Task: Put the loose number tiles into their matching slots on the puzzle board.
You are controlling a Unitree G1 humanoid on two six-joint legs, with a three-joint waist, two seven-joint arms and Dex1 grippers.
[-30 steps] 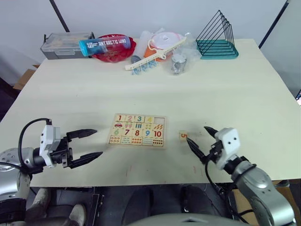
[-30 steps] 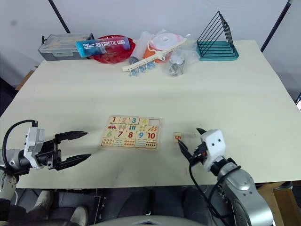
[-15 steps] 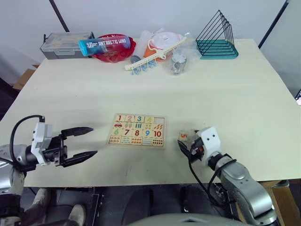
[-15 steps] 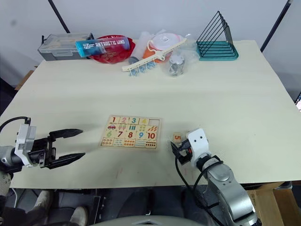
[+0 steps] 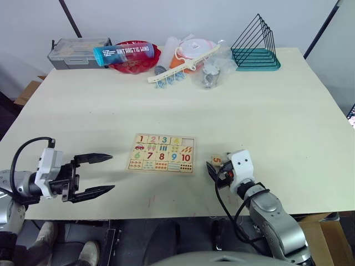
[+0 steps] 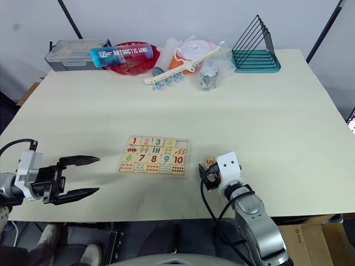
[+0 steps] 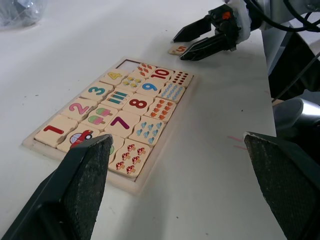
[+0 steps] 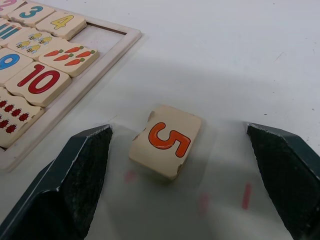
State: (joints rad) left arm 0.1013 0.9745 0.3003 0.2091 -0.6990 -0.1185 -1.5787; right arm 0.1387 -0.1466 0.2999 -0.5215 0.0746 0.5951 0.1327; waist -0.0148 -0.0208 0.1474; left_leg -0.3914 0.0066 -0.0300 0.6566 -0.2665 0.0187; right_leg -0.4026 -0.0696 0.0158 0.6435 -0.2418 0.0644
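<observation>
The puzzle board [image 5: 161, 172] lies mid-table near the front edge. Tiles 1 to 4 sit in its top row, and the slot [image 5: 188, 142] at the right end of that row is bare. One loose tile, the orange-red 5 [image 8: 166, 140], lies flat on the table just right of the board. My right gripper [image 5: 218, 166] is open and low over the table, with one finger on each side of the 5 tile and neither touching it. My left gripper [image 5: 111, 173] hangs open and holds nothing, well to the left of the board.
Along the back edge stand a clear box [image 5: 79, 51], a red bowl [image 5: 135, 62] with a blue bottle [image 5: 123, 52] across it, plastic bags [image 5: 211, 69], a white hanger [image 5: 183, 65] and a teal wire rack [image 5: 256, 45]. The table's front edge runs just behind both grippers.
My right gripper has come down toward the table and moved left and now straddles the 5 tile. My left gripper has drawn back slightly. The tile has not moved.
</observation>
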